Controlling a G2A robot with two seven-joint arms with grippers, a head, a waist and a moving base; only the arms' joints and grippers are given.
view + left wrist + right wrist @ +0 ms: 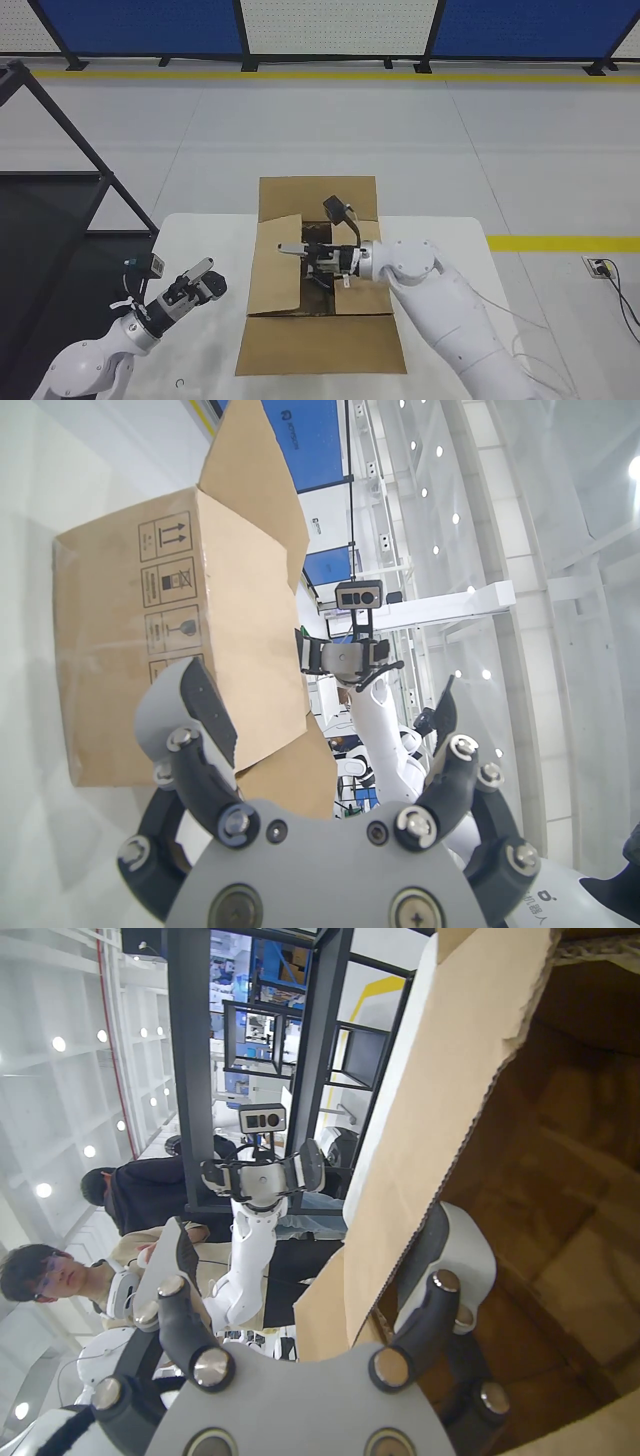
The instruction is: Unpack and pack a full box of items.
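An open cardboard box (318, 345) stands mid-table with its front and back flaps spread; seen from the side, its printed wall (150, 625) faces my left arm. My right gripper (303, 250) is over the box's left flap (277, 265). It is open (310, 1248) and straddles the flap's edge (425, 1103), one finger (450, 1248) inside the box and the other (167, 1258) outside. The box's inside is dark brown and I cannot make out any items there. My left gripper (203, 272) hovers open (320, 695) over the table left of the box, holding nothing.
A black metal rack (50, 200) stands off the table's left side. A tiny ring lies on the white table (450, 235) near the front edge.
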